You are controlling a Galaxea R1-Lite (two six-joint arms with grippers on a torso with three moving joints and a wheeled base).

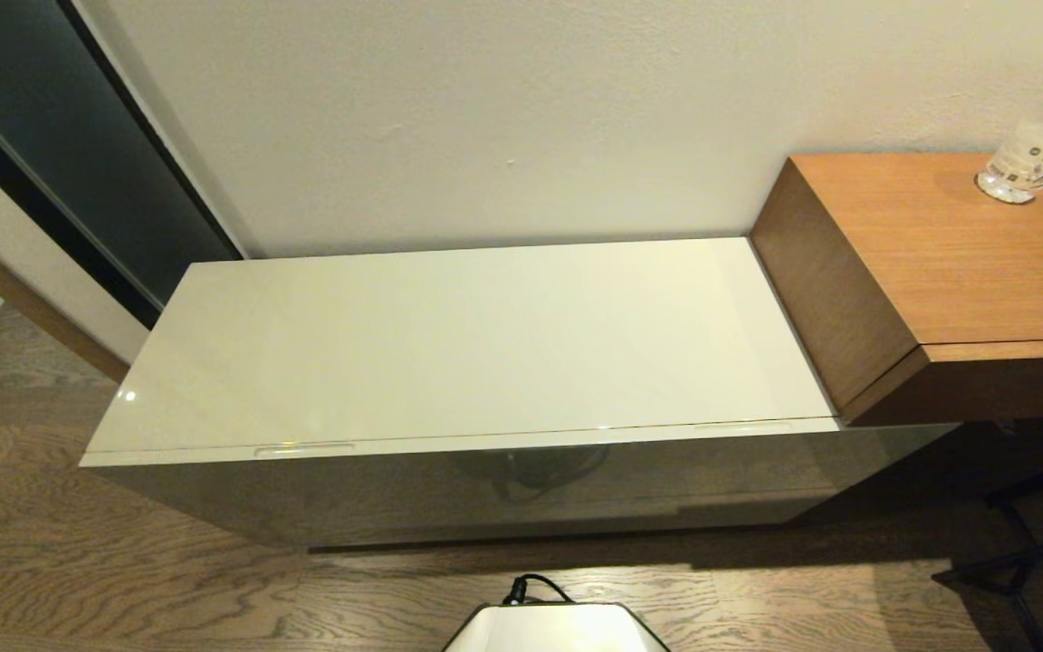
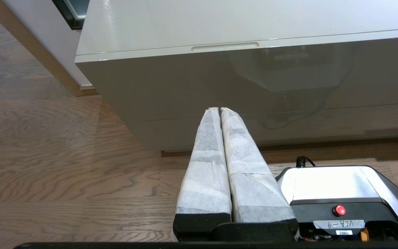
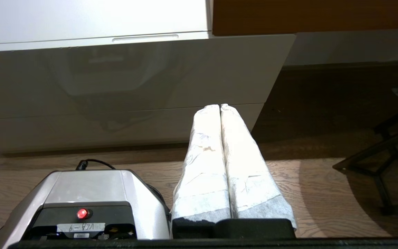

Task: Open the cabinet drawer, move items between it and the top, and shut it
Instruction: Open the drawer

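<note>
The long cream cabinet [image 1: 485, 471] stands against the wall, its drawer [image 1: 449, 493] pushed in flush. Two slot handles sit on the drawer's upper edge, one left [image 1: 302, 448], one right [image 1: 743, 426]. The top [image 1: 485, 335] is glossy and carries nothing. Neither arm shows in the head view. My left gripper [image 2: 219, 109] is shut and empty, low in front of the drawer front [image 2: 254, 86], below the left slot handle [image 2: 225, 46]. My right gripper [image 3: 219, 105] is shut and empty too, before the drawer's right end [image 3: 185, 76], under the right slot handle [image 3: 145, 37].
A taller brown wood-grain desk unit [image 1: 938, 272] adjoins the cabinet's right end, with a clear plastic bottle [image 1: 1033, 149] on it. Black chair legs [image 1: 1028, 552] stand on the wood floor at right. My white base [image 1: 553, 627] sits just before the cabinet.
</note>
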